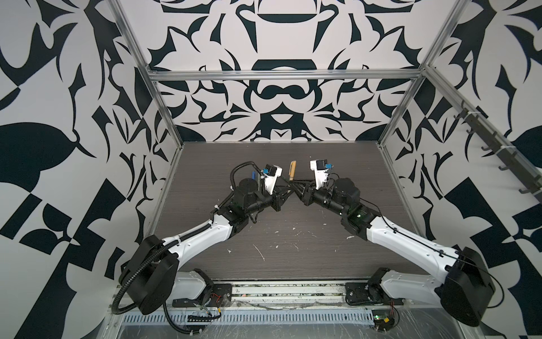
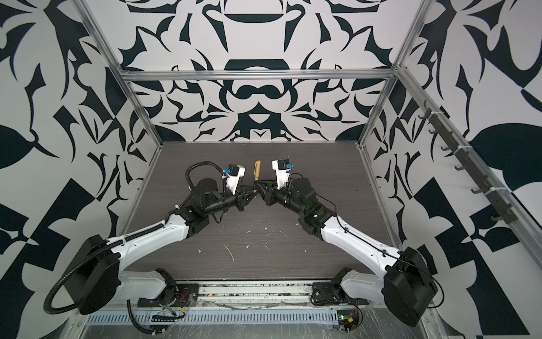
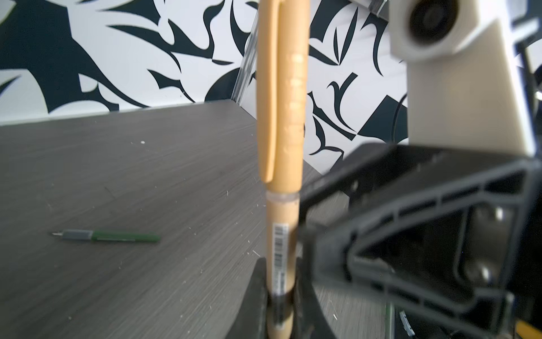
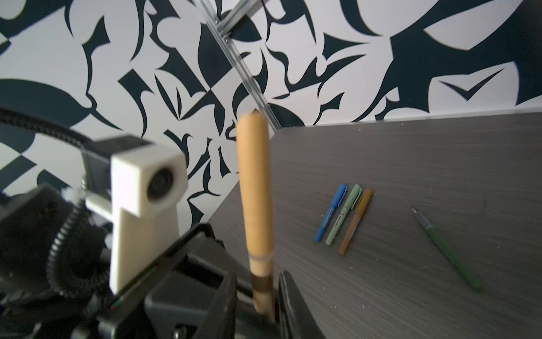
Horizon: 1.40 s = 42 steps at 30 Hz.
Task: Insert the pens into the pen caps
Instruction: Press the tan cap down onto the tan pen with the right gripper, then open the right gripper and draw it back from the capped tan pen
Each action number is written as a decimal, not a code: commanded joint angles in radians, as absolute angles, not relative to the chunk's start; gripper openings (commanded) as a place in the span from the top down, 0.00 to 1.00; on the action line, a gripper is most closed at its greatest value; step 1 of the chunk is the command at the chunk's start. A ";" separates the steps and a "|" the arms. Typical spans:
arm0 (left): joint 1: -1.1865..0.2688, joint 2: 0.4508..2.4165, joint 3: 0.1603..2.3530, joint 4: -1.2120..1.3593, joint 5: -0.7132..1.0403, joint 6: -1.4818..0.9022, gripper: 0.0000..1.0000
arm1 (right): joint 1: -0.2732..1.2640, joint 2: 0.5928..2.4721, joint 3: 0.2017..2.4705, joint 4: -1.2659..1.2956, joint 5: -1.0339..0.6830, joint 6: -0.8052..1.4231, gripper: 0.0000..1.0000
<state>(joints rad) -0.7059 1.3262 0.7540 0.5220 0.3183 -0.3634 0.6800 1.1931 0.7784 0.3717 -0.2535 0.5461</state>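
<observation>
**Check the seat, then back away cleanly**

Holds the tan pen [image 3: 283,234] roughly upright above the table [image 3: 117,176] in the left hand [image 3: 280,276], clenched on the lower barrel. Carries the tan cap [image 3: 290,102] on the upper end, seemingly pushed down to the clear ring. Brackets the same barrel with the right hand [image 4: 258,296], released: jaws a little apart, a sliver of gap on each side, no grip visible.

Looks, on that evidence, like the finish of one capping. To do it well:

- Hold the left clamp firm and the pen steady.
- Draw the right hand straight back, without brushing the cap or levering the pen sideways.
- Look for a gap at the cap's rim, and press again along the pen's axis if one shows.
- Lay the pen down flat beside the finished row rather than dropping it.

Sits between both sets of fingers, with the cap well above them and the two hands tip to tip over mid-table in both top views. Leaves the blue pen [image 4: 331,211], light green pen [image 4: 343,214] and ochre-brown pen [image 4: 355,221] capped and side by side on the table, well apart from the hands. Leaves the dark green pen [image 4: 448,252] bare-tipped and alone near that row, probably next.
</observation>
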 commanded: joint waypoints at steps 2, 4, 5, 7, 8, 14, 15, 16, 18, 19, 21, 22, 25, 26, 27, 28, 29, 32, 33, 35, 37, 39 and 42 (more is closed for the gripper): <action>-0.703 1.324 0.760 0.568 0.317 -0.302 0.92 | 0.686 1.138 0.873 0.235 -0.319 0.499 0.66; -0.704 1.313 0.749 0.561 0.311 -0.281 0.92 | 0.686 1.122 0.894 0.199 -0.319 0.489 0.65; -0.703 1.310 0.744 0.553 0.310 -0.269 0.92 | 0.686 1.113 0.906 0.177 -0.318 0.481 0.64; -0.703 1.301 0.736 0.540 0.311 -0.251 0.92 | 0.686 1.095 0.932 0.122 -0.301 0.460 0.64; -0.703 1.298 0.730 0.538 0.314 -0.242 0.92 | 0.684 1.090 0.945 0.100 -0.299 0.452 0.64; -0.703 1.283 0.694 0.567 0.349 -0.217 0.93 | 0.666 1.103 1.100 -0.069 -0.258 0.358 0.64; -0.703 1.282 0.689 0.576 0.355 -0.217 0.93 | 0.659 1.112 1.124 -0.082 -0.258 0.344 0.65; -0.704 1.282 0.684 0.589 0.360 -0.217 0.93 | 0.650 1.126 1.149 -0.096 -0.259 0.335 0.64; -0.704 1.266 0.675 0.609 0.368 -0.219 0.93 | 0.631 1.153 1.200 -0.127 -0.262 0.328 0.63; -0.703 1.246 0.672 0.613 0.372 -0.218 0.93 | 0.622 1.167 1.223 -0.138 -0.260 0.328 0.63; -0.703 1.243 0.672 0.612 0.381 -0.217 0.93 | 0.608 1.192 1.254 -0.146 -0.260 0.327 0.63; -0.703 1.243 0.675 0.608 0.386 -0.218 0.93 | 0.604 1.207 1.270 -0.151 -0.272 0.327 0.63; -0.703 1.242 0.680 0.599 0.391 -0.217 0.93 | 0.601 1.244 1.308 -0.166 -0.329 0.324 0.63; -0.703 1.243 0.682 0.596 0.393 -0.219 0.93 | 0.602 1.250 1.310 -0.164 -0.347 0.325 0.63; -0.703 1.243 0.683 0.594 0.395 -0.219 0.93 | 0.602 1.255 1.309 -0.161 -0.359 0.324 0.63; -0.704 1.243 0.685 0.593 0.397 -0.222 0.93 | 0.601 1.256 1.306 -0.156 -0.368 0.326 0.63; -0.704 1.244 0.684 0.592 0.399 -0.225 0.93 | 0.602 1.257 1.302 -0.154 -0.375 0.327 0.63; -0.704 1.247 0.686 0.596 0.402 -0.230 0.93 | 0.601 1.261 1.285 -0.141 -0.393 0.336 0.66; -0.704 1.248 0.686 0.596 0.403 -0.231 0.93 | 0.601 1.264 1.280 -0.135 -0.400 0.340 0.67; -0.704 1.248 0.690 0.595 0.404 -0.235 0.93 | 0.601 1.272 1.271 -0.127 -0.414 0.350 0.75; -0.704 1.250 0.692 0.599 0.406 -0.241 0.93 | 0.601 1.280 1.266 -0.119 -0.432 0.362 0.83; -0.703 1.249 0.693 0.602 0.407 -0.246 0.93 | 0.601 1.287 1.264 -0.114 -0.455 0.369 0.88; -0.704 1.247 0.693 0.625 0.404 -0.268 0.93 | 0.600 1.286 1.251 -0.102 -0.501 0.384 0.89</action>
<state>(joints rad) -0.7052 1.2564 0.6788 0.5720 0.3897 -0.2462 0.5953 1.2884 1.2606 -0.1444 -0.4294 0.3656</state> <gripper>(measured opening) 0.133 0.147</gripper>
